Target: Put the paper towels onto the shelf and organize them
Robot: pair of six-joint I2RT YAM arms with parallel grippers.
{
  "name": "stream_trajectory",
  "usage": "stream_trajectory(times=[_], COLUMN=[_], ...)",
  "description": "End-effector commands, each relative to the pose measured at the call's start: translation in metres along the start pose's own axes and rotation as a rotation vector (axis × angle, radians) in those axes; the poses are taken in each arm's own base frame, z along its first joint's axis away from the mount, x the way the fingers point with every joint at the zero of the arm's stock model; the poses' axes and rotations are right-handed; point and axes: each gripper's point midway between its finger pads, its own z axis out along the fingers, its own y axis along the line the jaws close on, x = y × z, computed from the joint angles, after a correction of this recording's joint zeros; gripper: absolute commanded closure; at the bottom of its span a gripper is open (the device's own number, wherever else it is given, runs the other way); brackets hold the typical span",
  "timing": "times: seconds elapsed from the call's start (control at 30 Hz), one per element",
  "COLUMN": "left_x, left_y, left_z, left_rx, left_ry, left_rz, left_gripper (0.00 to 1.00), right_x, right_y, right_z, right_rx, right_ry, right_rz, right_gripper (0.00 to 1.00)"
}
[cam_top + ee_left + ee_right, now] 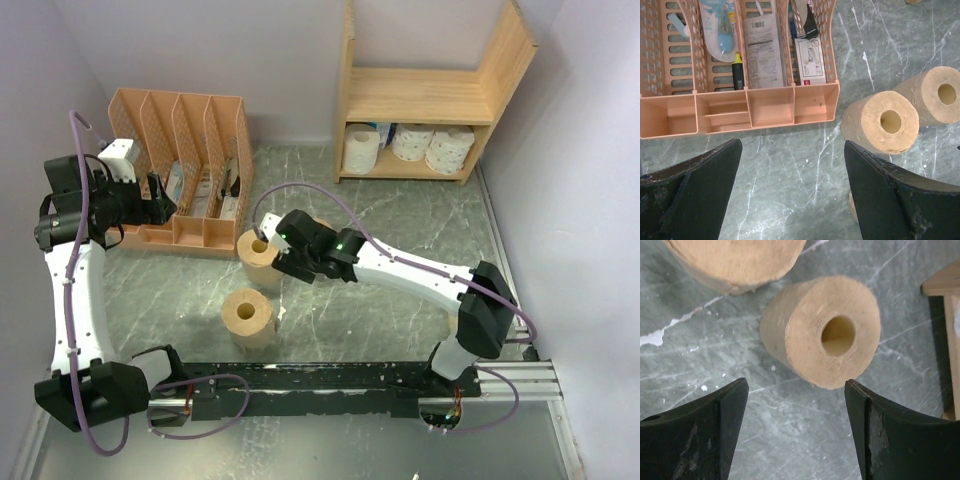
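Three tan rolls are waiting on the marbled table, all standing on end with cores up.

- Nearest tan roll is sitting toward 7 o'clock, alone, nothing touching it.
- Second tan roll is standing at 9 o'clock, just beside the right arm's front end.
- Third tan roll is hiding mostly under that arm near the centre. Only the wrist view is showing it properly.

Right gripper is hanging over the third tan roll with its fingers spread wide, pinching nothing. The roll is showing just ahead of the tips, not between them. I am reading this as lining up for a grasp, coming from above so the fingers can take the upright roll across its sides.

Left gripper is hovering at 9 to 10 o'clock, fingers equally spread and holding nothing, just in front of the orange-pink organizer. It is probably parking there to leave the middle to the other arm. The organizer is carrying stationery only, no rolls.

Farthest, at 1 o'clock, the wooden shelf is standing against the back wall. Three white rolls are sitting side by side along its lower tier, filling it, and a bit of blue is peeking between them. Nothing is showing on the upper board, so I am guessing the tan ones are going up there.
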Motion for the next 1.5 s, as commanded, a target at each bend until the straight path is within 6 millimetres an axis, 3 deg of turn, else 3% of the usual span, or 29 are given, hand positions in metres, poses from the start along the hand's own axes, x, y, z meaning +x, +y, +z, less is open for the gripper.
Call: stream_trajectory(times=[0.0,0.2,0.4,0.57,0.63,0.73,1.13,1.47], left_x=[0.001,-0.001,-0.001,0.000,0.001,0.001,0.003,0.006], left_y=[0.002,0.003,0.003,0.004,0.004,0.004,0.006,0.007], left_z=[-0.004,-0.004,-0.004,-0.003,-0.003,-0.002,0.001,0.003], left_rx=[-0.014,-0.016,-0.017,-0.015,-0.014,-0.016,-0.016,-0.014], left_ry=[-0.010,-0.008,-0.007,-0.003,-0.001,-0.001,0.009,0.017], left_rz=[0.011,0.008,0.011,0.012,0.012,0.010,0.004,-0.001], left_gripper=[0.05,0.05,0.05,0.05,0.05,0.05,0.05,0.05], right_x=[-0.027,-0.039,-0.031,-0.029,-0.029,-0.027,0.003,0.023], right_y=[-0.006,-0.007,-0.013,-0.022,-0.024,-0.025,-0.007,-0.016], right_z=[0.005,0.022,0.043,0.048,0.048,0.048,0.060,0.063], right_rx=[0.022,0.031,0.027,-0.023,-0.066,-0.119,-0.165,-0.121], right_ry=[-0.067,-0.084,-0.064,-0.106,-0.129,-0.142,-0.051,-0.014], right_rz=[-0.020,-0.048,-0.039,0.011,0.033,0.058,0.074,0.083], right_gripper=[0.22,0.22,0.23,0.24,0.28,0.43,0.51,0.52])
